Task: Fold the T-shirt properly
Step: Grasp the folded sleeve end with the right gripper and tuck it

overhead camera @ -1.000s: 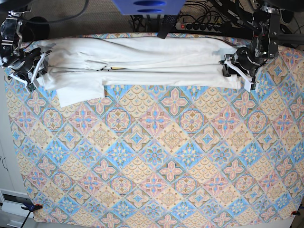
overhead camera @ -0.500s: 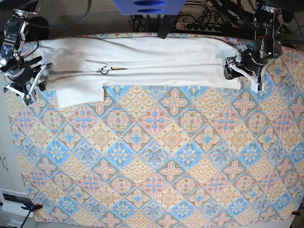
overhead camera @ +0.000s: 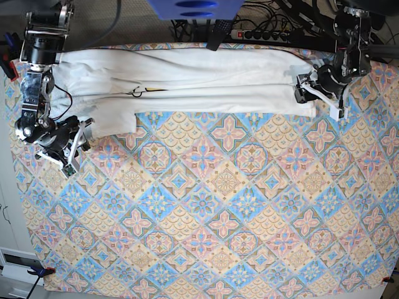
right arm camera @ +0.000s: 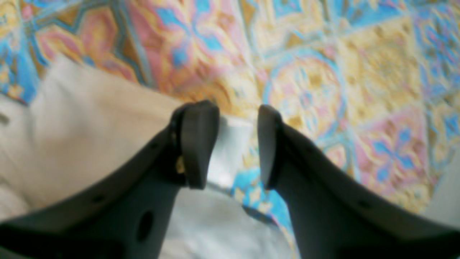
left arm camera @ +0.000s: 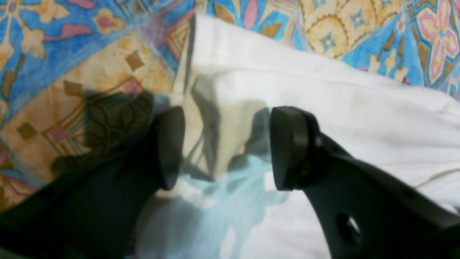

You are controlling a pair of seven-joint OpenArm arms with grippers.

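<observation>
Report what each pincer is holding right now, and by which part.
Nothing is held. The left pincer stands open over the T-shirt end; the right pincer stands open at its sleeve corner.

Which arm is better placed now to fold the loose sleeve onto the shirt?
Probably the right: its open gripper hangs at the sleeve that sticks out of the shirt. The left gripper is open over the far hem end.

Left gripper [left arm camera: 226, 147] low at the far right of the base view, jaws parted, nothing pinched between the pads, right gripper [right arm camera: 237, 144] down at the left side, jaws apart, wrist angled inward
</observation>
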